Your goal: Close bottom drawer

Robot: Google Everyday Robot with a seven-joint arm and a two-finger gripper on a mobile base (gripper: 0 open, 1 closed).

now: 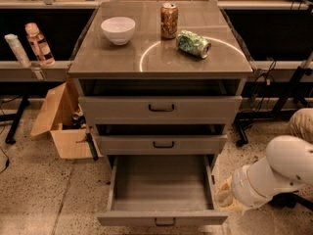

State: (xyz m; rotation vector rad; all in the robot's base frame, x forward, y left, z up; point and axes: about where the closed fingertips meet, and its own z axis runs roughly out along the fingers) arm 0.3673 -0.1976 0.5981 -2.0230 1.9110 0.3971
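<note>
The bottom drawer of the grey cabinet is pulled far out, its plain grey tray empty and its dark bar handle at the lower edge of the view. The middle drawer and top drawer above it stand slightly out. My white arm comes in from the right, and the gripper at its end sits just beside the right front corner of the bottom drawer, close to the drawer's side wall.
On the cabinet top stand a white bowl, an upright can and a crushed green can. An open cardboard box sits on the floor at the left. Two bottles rest on the left shelf. Cables and stand legs are at the right.
</note>
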